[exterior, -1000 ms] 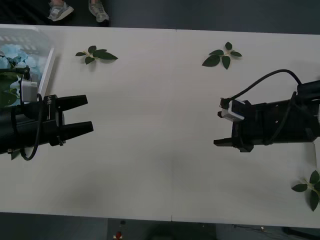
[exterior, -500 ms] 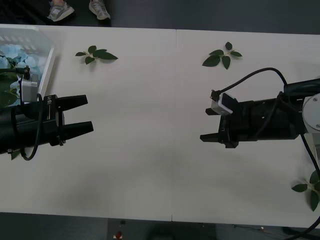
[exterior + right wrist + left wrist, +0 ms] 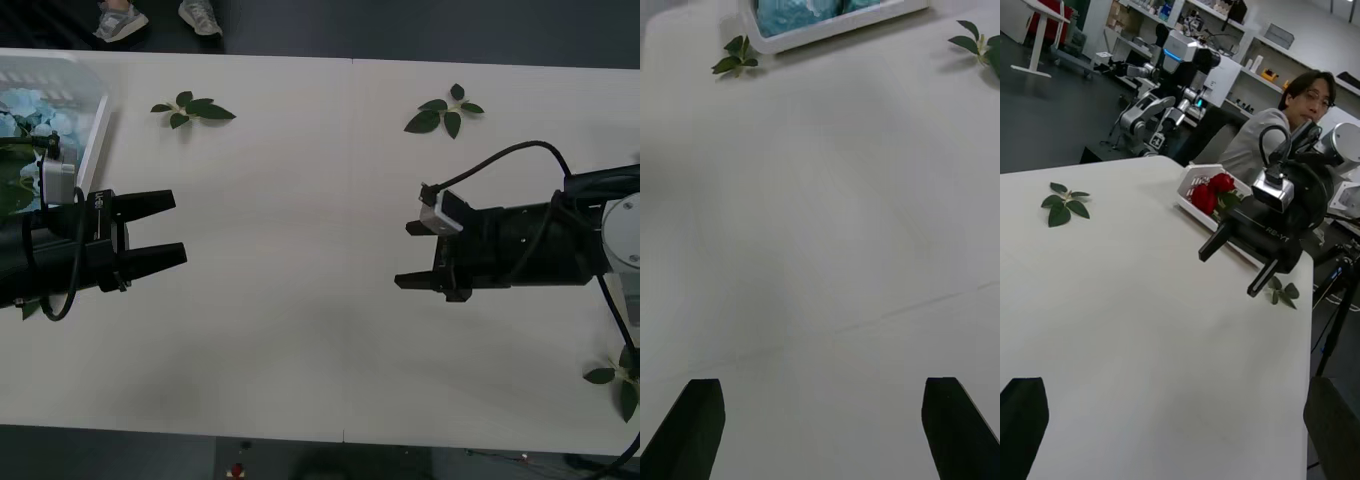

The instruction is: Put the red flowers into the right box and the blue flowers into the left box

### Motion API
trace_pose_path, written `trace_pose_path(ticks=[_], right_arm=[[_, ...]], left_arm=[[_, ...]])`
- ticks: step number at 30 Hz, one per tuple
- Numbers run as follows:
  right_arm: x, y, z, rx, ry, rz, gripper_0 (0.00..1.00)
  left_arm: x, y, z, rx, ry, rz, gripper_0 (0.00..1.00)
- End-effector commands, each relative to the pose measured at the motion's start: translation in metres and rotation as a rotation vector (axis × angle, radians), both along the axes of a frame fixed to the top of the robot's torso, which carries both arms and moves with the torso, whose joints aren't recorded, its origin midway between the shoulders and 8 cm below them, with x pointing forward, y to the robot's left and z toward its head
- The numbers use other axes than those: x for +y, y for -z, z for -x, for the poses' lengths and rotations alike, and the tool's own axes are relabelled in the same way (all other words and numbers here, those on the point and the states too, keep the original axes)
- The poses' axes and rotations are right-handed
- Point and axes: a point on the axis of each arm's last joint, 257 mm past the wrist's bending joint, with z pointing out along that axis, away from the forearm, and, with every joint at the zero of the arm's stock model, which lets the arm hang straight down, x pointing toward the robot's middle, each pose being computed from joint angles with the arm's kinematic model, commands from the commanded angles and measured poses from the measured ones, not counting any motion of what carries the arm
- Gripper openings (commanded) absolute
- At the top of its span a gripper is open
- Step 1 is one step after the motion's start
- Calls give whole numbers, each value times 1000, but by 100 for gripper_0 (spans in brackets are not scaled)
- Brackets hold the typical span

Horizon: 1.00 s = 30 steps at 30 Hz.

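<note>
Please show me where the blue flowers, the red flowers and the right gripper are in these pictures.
blue flowers (image 3: 22,103): front view, on the pale petals inside the left box.
red flowers (image 3: 1212,192): left wrist view, on the rose heads.
right gripper (image 3: 412,254): front view, midway between its open fingertips.

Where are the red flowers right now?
The red flowers lie in the right box at the table's right end, seen in the left wrist view just behind the right end effector, which hangs open over the tabletop.

Desk (image 3: 300,250): plain white. Leaf sprigs (image 3: 192,109): dark green. Blue flowers (image 3: 28,105): pale sky-blue, upper left. Left box (image 3: 97,125): translucent white. Red flowers (image 3: 1212,192): deep red. Both grippers: black.
</note>
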Motion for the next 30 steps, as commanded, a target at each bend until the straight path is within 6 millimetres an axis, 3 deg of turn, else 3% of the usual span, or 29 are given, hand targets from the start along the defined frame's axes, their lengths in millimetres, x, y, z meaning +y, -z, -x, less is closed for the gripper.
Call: trace_pose_path(ticks=[1,27,30], right_arm=[[10,-11,2,-31,-10,-61,77],[11,-4,3,-28,-12,-36,77],[11,-4,3,-28,-12,-36,82]], left_arm=[[2,4,6,14,10,-23,100],[2,4,6,14,10,-23,100],[2,4,6,14,10,-23,100]])
